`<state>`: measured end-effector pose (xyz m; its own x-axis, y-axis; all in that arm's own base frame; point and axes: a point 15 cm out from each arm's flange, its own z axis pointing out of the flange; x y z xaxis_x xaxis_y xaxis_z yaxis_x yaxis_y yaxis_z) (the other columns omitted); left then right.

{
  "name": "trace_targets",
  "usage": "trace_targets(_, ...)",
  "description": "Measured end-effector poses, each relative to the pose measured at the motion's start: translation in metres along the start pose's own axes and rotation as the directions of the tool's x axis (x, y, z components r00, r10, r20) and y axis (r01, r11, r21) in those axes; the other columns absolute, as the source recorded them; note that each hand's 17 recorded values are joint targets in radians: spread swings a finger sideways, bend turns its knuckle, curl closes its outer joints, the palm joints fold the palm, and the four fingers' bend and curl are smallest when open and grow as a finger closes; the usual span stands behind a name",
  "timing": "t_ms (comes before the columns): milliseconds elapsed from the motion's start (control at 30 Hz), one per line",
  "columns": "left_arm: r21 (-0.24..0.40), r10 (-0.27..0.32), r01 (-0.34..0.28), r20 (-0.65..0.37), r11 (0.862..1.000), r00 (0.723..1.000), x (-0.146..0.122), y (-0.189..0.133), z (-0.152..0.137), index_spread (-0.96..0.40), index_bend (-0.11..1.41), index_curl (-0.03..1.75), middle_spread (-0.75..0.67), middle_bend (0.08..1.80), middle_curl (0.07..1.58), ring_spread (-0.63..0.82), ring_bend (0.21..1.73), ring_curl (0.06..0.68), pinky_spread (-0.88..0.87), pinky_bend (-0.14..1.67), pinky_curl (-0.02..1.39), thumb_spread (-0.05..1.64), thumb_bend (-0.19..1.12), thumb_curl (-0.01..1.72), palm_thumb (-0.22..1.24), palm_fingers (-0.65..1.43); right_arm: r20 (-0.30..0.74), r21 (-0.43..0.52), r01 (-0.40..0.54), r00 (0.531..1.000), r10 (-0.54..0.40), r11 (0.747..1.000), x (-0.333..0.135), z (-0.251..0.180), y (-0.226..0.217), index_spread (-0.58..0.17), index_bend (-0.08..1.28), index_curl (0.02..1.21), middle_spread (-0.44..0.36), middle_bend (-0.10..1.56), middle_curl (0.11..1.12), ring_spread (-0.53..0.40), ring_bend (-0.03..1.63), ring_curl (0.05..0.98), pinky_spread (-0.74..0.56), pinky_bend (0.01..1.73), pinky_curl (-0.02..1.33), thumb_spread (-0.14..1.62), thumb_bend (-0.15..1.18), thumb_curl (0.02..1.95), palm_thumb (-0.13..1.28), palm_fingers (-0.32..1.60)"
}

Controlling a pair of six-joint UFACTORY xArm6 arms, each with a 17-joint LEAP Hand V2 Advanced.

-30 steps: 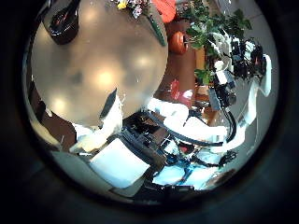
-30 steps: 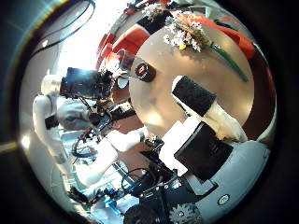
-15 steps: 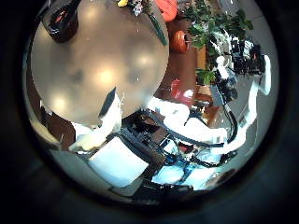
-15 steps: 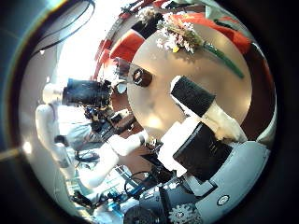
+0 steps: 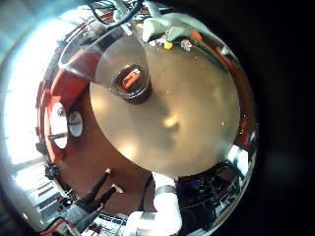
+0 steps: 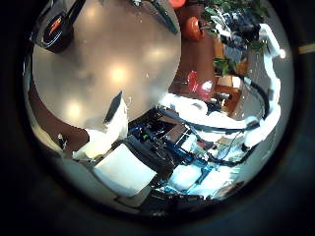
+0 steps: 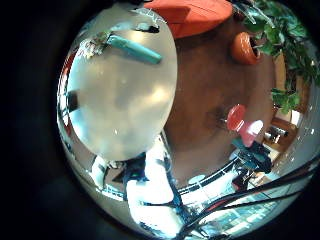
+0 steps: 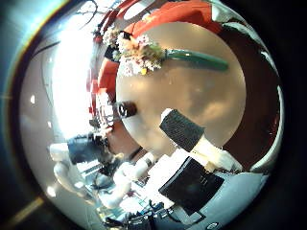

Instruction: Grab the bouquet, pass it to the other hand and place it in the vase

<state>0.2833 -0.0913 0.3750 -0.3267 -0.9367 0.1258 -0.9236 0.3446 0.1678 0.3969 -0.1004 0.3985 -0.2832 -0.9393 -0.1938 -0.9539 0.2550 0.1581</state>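
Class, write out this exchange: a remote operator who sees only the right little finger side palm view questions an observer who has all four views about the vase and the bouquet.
Operator: I see the bouquet lying on the table, but I can't make out a vase. Is there one?
Observer: Yes. The left little finger side view shows the vase standing upright on that table, apart from the bouquet.
Operator: Is my right hand touching the flowers?
Observer: No. In the right thumb side view the right hand reaches out over bare tabletop, with its fingers straight and clear of the bouquet.
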Motion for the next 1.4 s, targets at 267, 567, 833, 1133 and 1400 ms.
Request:
trace_targets(267,-0.014,0.025,-0.025,-0.012,1.000,1.000,0.002,-0.008,0.006,0.08,0.19,0.42,0.43,0.17,0.26,0.60,0.39,0.211,0.53,0.20,0.30,1.01,-0.03,0.36,0.55,0.11,0.005,-0.066,-0.029,1.000,0.030,0.997,0.015,0.036,-0.054,-0.299,0.19,0.39,-0.103,0.47,0.52,-0.119,0.88,0.305,0.22,0.87,0.01,1.08,-0.02,0.38,0.53,0.38)
trace_targets(567,-0.010,0.034,-0.034,-0.047,0.999,0.998,0.008,-0.006,0.006,0.09,0.19,0.42,0.43,0.17,0.26,0.60,0.39,0.213,0.53,0.20,0.31,1.02,-0.03,0.36,0.54,0.11,0.005,-0.170,-0.041,0.999,0.043,0.985,0.024,0.097,-0.084,-0.290,0.18,0.39,-0.098,0.46,0.51,-0.122,0.89,0.300,0.20,0.89,0.00,1.05,-0.02,0.39,0.57,0.38)
trace_targets(833,0.007,0.005,-0.005,-0.062,1.000,0.998,0.004,-0.004,0.001,0.09,0.19,0.41,0.44,0.17,0.26,0.60,0.39,0.213,0.53,0.20,0.31,1.02,-0.03,0.36,0.54,0.11,-0.008,-0.224,-0.048,0.999,0.047,0.974,0.037,0.127,-0.093,-0.283,0.19,0.39,-0.085,0.45,0.51,-0.112,0.88,0.295,0.21,0.89,0.00,1.04,-0.02,0.41,0.60,0.37)
trace_targets(1133,0.015,-0.007,0.008,-0.067,1.000,0.998,0.002,-0.004,-0.002,0.09,0.19,0.41,0.44,0.17,0.26,0.60,0.39,0.213,0.53,0.20,0.31,1.02,-0.03,0.36,0.54,0.11,-0.043,-0.194,-0.051,0.998,0.043,0.980,0.048,0.151,-0.112,-0.282,0.19,0.39,-0.077,0.45,0.50,-0.109,0.88,0.293,0.22,0.86,0.00,1.02,-0.02,0.41,0.63,0.37)
trace_targets(1400,0.016,-0.009,0.010,-0.067,1.000,0.998,0.001,-0.004,-0.002,0.09,0.19,0.41,0.44,0.17,0.26,0.60,0.39,0.214,0.52,0.20,0.31,1.02,-0.03,0.36,0.54,0.11,-0.051,-0.186,-0.013,0.999,0.004,0.982,0.030,0.165,-0.122,-0.284,0.20,0.41,-0.087,0.45,0.49,-0.089,0.79,0.270,0.25,0.80,0.00,1.02,-0.02,0.42,0.65,0.31)
